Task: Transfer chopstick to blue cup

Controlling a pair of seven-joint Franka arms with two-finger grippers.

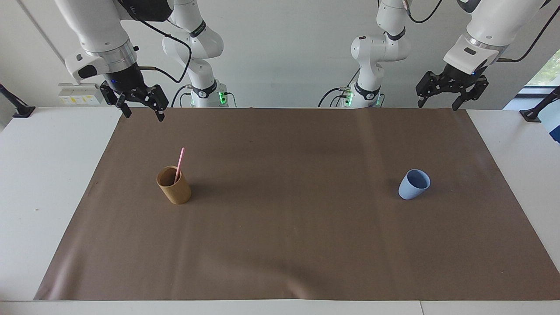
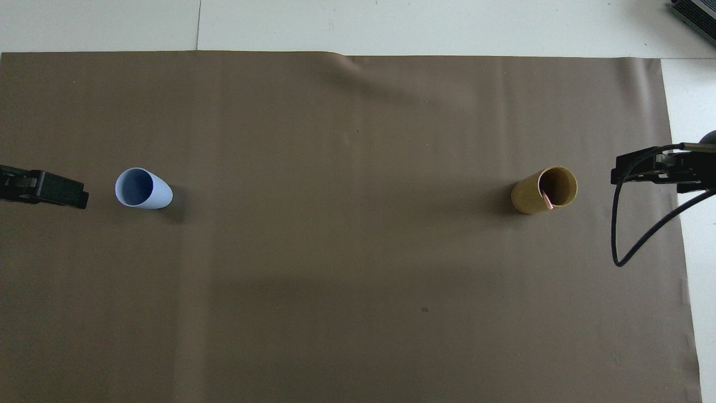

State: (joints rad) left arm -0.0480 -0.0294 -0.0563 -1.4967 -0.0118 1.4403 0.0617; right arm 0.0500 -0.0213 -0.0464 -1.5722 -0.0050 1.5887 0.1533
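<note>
The pink chopstick (image 1: 179, 162) stands leaning in a tan-brown cylindrical cup (image 1: 173, 185) on the brown mat, toward the right arm's end of the table. From overhead only its tip (image 2: 546, 200) shows inside that cup (image 2: 545, 190). The blue cup (image 1: 414, 184) (image 2: 142, 188) stands upright with nothing in it toward the left arm's end. My right gripper (image 1: 144, 116) (image 2: 632, 168) hangs open above the mat's edge at its own end, holding nothing. My left gripper (image 1: 438, 106) (image 2: 67, 193) hangs open and unloaded over the middle of the mat's edge at its own end.
A brown mat (image 1: 288, 227) covers most of the white table (image 1: 48, 175). The two cups stand far apart along one line across it. A black cable (image 2: 632, 246) loops down from the right wrist.
</note>
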